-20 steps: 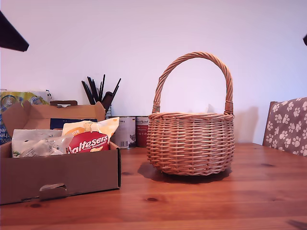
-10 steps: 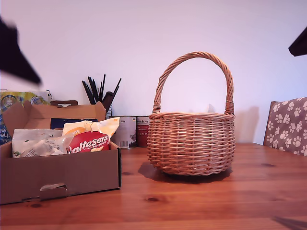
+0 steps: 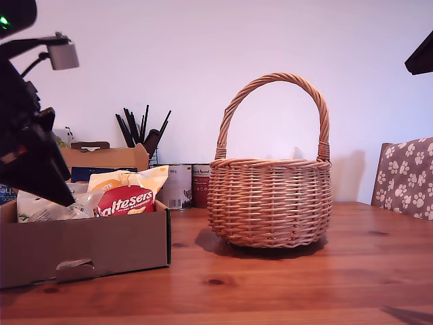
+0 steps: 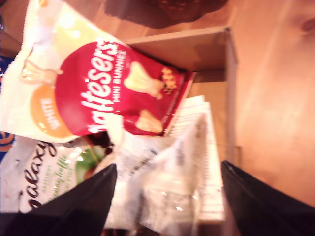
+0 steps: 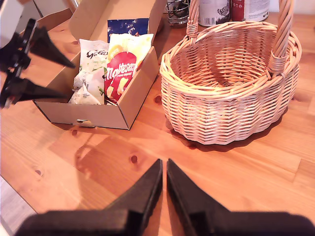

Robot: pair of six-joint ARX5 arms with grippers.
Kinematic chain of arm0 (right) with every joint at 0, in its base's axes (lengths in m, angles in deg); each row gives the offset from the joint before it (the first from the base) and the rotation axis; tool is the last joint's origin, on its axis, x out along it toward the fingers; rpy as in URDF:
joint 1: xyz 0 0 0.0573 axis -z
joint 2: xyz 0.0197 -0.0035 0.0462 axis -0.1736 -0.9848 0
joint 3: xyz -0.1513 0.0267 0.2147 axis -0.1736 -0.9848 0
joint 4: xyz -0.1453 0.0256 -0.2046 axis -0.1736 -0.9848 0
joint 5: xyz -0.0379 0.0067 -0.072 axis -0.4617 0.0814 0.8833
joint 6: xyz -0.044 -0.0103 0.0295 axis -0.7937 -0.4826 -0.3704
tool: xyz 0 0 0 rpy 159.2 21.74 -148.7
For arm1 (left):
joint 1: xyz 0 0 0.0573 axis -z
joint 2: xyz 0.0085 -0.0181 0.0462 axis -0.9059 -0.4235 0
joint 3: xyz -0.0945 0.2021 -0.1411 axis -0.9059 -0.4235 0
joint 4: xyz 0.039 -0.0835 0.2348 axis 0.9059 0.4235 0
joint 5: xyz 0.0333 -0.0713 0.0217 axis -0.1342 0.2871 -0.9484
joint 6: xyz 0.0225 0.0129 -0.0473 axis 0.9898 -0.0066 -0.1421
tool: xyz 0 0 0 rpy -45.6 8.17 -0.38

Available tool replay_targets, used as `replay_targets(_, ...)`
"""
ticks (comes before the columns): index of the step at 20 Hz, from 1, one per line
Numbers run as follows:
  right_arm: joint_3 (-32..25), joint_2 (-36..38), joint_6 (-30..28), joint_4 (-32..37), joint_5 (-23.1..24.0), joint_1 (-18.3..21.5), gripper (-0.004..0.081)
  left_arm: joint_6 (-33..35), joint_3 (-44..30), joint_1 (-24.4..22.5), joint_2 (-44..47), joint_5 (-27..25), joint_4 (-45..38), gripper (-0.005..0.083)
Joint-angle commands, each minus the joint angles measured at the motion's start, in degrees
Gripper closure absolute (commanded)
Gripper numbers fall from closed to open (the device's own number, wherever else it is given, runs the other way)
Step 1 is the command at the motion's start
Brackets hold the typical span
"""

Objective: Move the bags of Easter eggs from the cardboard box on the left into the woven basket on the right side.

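Note:
The cardboard box point(image 3: 101, 247) point(image 5: 93, 115) stands at the exterior view's left. In it lean a cream-yellow and red Maltesers bag point(image 3: 128, 198) point(image 4: 113, 93) point(image 5: 120, 71), a whitish Galaxy bag point(image 4: 44, 177) point(image 5: 93, 54), another pale crinkly bag point(image 4: 167, 182) and a blue pouch point(image 5: 127, 25) at the back. My first gripper point(image 3: 59, 193) point(image 4: 167, 196) point(image 5: 71, 78) hangs open just above the pale bags, holding nothing. The woven basket point(image 3: 270, 203) point(image 5: 231, 113) is empty. My second gripper point(image 5: 164, 169) is shut and empty, high above the table in front of box and basket.
Behind the box and basket stand two tins point(image 3: 183, 186) point(image 5: 216, 10) and a black utensil holder point(image 3: 142, 128). A paw-print chair back point(image 3: 406, 176) is at the exterior view's right. A dark arm part point(image 3: 421, 57) shows in that view's upper right corner.
My first arm has swung down from the exterior view's upper left corner to just over the bags in the box. Bags, box and basket have not moved.

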Motion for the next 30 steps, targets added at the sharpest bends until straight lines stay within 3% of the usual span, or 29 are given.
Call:
replay_targets(1,0.37,0.17,-0.17,0.48,-0.42,-0.22,0.0783,0.31,2.86,-1.14,-1.95,0.09,-0.20,0.0115)
replay_targets(7,0.37,0.17,-0.24,0.50,-0.42,-0.22,0.0783,0.26,16.72,-6.49,-13.00,8.63,15.02,0.0117)
replay_targets(11,0.37,0.17,-0.24,0.50,-0.42,-0.22,0.0783,1.49,23.37,-8.15,-20.50,11.19,21.31,0.0117)
replay_targets(22,0.37,0.17,-0.24,0.52,-0.42,-0.22,0.0783,3.02,23.50,-8.28,-27.50,9.42,21.99,0.0135)
replay_targets(24,0.37,0.17,-0.22,0.50,-0.42,-0.22,0.0783,2.97,23.50,-8.28,-27.80,9.05,22.88,0.0281)
replay_targets(27,0.37,0.17,-0.22,0.52,-0.42,-0.22,0.0783,2.99,23.52,-8.28,-27.71,9.05,22.75,0.0625)
replay_targets(28,0.37,0.17,-0.22,0.50,-0.42,-0.22,0.0783,2.99,23.52,-8.26,-27.71,9.07,22.82,0.0684)
replay_targets(30,0.37,0.17,-0.22,0.50,-0.42,-0.22,0.0783,2.99,23.52,-8.26,-27.65,9.07,22.95,0.0700)
